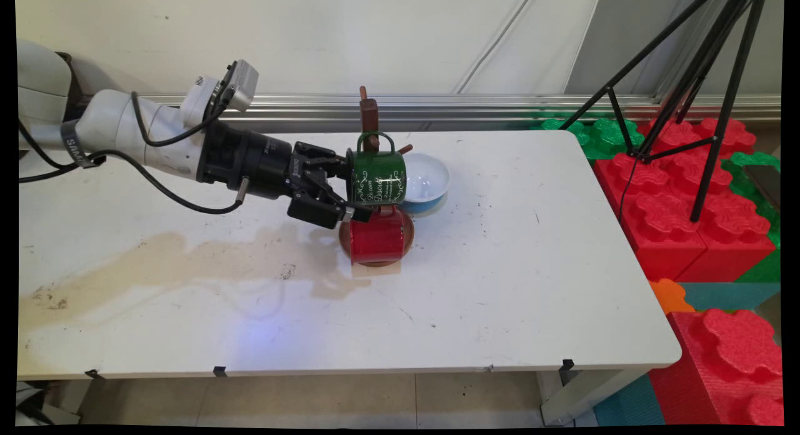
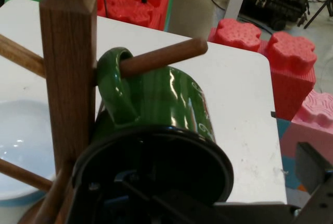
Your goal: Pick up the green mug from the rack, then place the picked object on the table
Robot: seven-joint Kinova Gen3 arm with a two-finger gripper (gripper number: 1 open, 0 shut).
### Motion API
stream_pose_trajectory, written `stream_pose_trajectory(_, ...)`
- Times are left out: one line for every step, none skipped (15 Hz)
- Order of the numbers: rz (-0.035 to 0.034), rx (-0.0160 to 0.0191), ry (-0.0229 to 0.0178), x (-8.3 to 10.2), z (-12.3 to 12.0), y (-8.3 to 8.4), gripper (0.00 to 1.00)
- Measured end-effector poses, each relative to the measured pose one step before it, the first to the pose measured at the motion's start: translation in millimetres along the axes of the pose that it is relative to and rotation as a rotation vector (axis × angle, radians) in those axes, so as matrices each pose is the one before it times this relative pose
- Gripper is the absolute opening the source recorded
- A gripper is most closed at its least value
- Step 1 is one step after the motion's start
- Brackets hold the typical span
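The gripper (image 1: 349, 191) reached in from the left, level with the green mug (image 1: 377, 177), and was open at the mug's rim, one finger inside the mouth and the other outside. The mug lay on its side in the air, mouth toward the gripper, its handle (image 2: 115, 86) looped over a peg (image 2: 161, 57) of the wooden mug tree (image 1: 369, 117). In the hand view the peg passed right through the handle, next to the tree's upright post (image 2: 67, 73). White script on the green mug could be seen but not read with any certainty. A red mug (image 1: 378, 238) sat just below it at the tree's base, and a light blue bowl (image 1: 426, 182) stood just behind on the white table (image 1: 512, 266). Red and green foam blocks (image 1: 669, 216) were stacked beside the table's right end.
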State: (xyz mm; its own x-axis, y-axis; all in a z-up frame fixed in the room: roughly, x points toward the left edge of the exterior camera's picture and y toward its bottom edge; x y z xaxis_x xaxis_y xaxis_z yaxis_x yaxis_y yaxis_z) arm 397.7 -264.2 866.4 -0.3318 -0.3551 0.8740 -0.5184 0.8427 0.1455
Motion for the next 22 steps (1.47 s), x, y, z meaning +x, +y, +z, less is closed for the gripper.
stream_pose_trajectory(-0.00091, 0.00099, 0.00146, 0.02, 0.44, 0.08, 1.0)
stream_pose_trajectory(-0.00104, 0.0013, 0.00173, -0.03, 0.66, 0.1, 1.0)
stream_pose_trajectory(-0.00098, 0.00057, 0.00126, -0.01, 0.41, 0.12, 1.0)
stream_pose_trajectory(-0.00114, 0.00116, 0.00203, 0.04, 0.58, 0.19, 1.0)
stream_pose_trajectory(-0.00046, 0.00097, 0.0014, 0.08, 0.4, 0.07, 1.0)
stream_pose_trajectory(-0.00075, 0.00167, 0.0026, 0.23, 0.7, 0.05, 1.0)
stream_pose_trajectory(0.00067, 0.00215, 0.0021, 0.27, 0.59, -0.11, 1.0)
stream_pose_trajectory(-0.00002, 0.00139, 0.0015, 0.17, 0.35, -0.03, 1.0)
stream_pose_trajectory(0.00071, 0.00257, 0.00243, 0.37, 0.44, -0.27, 0.0)
stream_pose_trajectory(0.0004, 0.00119, 0.00141, 0.27, 0.38, -0.2, 0.0)
stream_pose_trajectory(-0.00027, 0.00272, 0.002, 0.24, 0.33, -0.35, 0.0)
stream_pose_trajectory(-0.00073, 0.003, 0.00174, 0.14, 0.19, -0.35, 0.0)
stream_pose_trajectory(-0.00077, 0.00208, 0.00064, 0.08, 0.18, -0.34, 0.0)
stream_pose_trajectory(-0.00136, 0.00189, 0.0, -0.13, 0.08, -0.34, 0.0)
stream_pose_trajectory(-0.00162, 0.00211, -0.0002, -0.18, -0.05, -0.29, 0.0)
stream_pose_trajectory(-0.00204, 0.00251, -0.00028, -0.23, -0.21, -0.45, 0.0)
stream_pose_trajectory(-0.00165, 0.00142, -0.00038, -0.26, -0.25, -0.34, 0.0)
stream_pose_trajectory(-0.00109, 0.00124, -0.00046, -0.23, -0.27, -0.2, 0.0)
stream_pose_trajectory(-0.00127, 0.00124, -0.00085, -0.22, -0.31, -0.27, 0.0)
stream_pose_trajectory(-0.0011, 0.00067, -0.00136, -0.21, -0.36, -0.32, 0.0)
stream_pose_trajectory(-0.00184, 0.00147, -0.00153, -0.49, -0.78, -0.27, 0.0)
stream_pose_trajectory(-0.00126, 0.00017, -0.00166, -0.38, -0.64, -0.06, 0.0)
